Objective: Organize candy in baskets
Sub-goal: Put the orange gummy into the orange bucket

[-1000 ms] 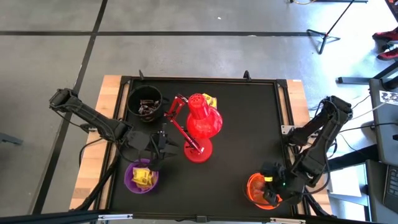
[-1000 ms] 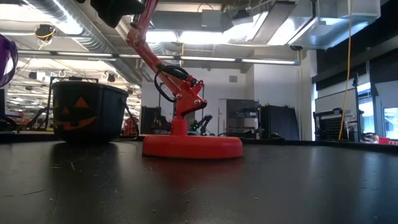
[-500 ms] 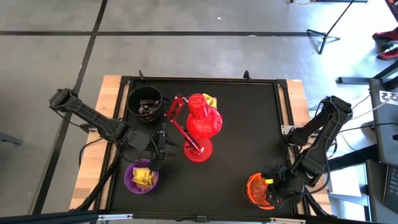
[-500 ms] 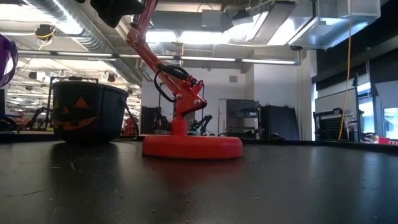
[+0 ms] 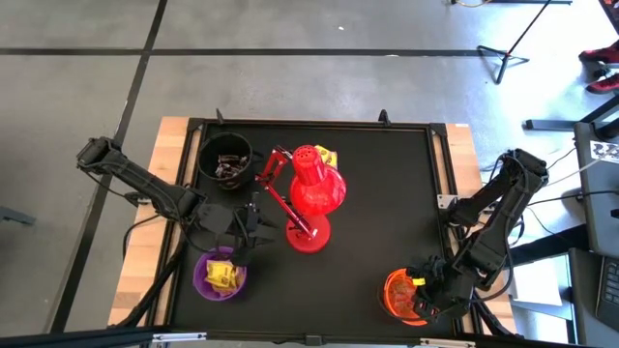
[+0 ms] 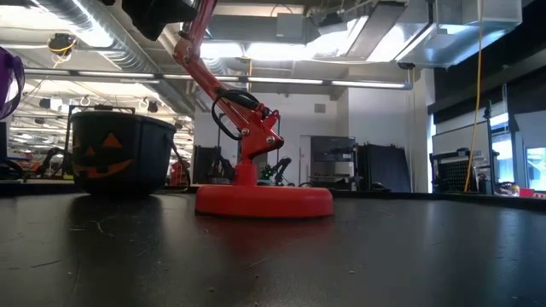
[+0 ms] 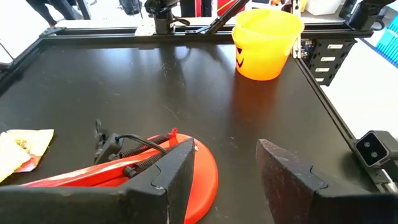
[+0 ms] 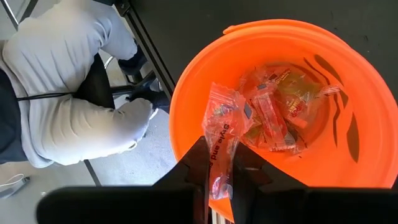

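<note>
Right now the right pincer [image 8: 221, 163] hangs above the orange bucket [image 8: 348, 143] at the near right corner of the worktop [image 5: 387, 213], its fingers clenched on a clear-wrapped candy [image 8: 222, 134] with red print that dangles over the bucket's rim. More wrapped sweets [image 8: 277, 118] lie in the bottom of that bucket. Beyond the worktop's edge in the right wrist view, a person in light grey trousers [image 8: 68, 118] sits close by.

The left pincer [image 7: 227, 171] hovers near the base of the red desk lamp [image 5: 308, 198], between the black bucket [image 5: 224, 159] and the purple bucket [image 5: 220, 274]. Its fingers stand apart and hold nothing. In the left wrist view, a yellow-wrapped candy [image 7: 22, 149] lies on the worktop beside the lamp.

The black bucket, at the far left of the worktop, holds dark sweets [image 5: 228, 167]. The purple bucket, at the near left, holds yellow-wrapped sweets [image 5: 221, 275]. Another yellow wrapper [image 5: 327, 157] shows on the worktop just behind the lamp's head. From the low view the black bucket shows a carved pumpkin face, and the lamp's round base sits to its right.
</note>
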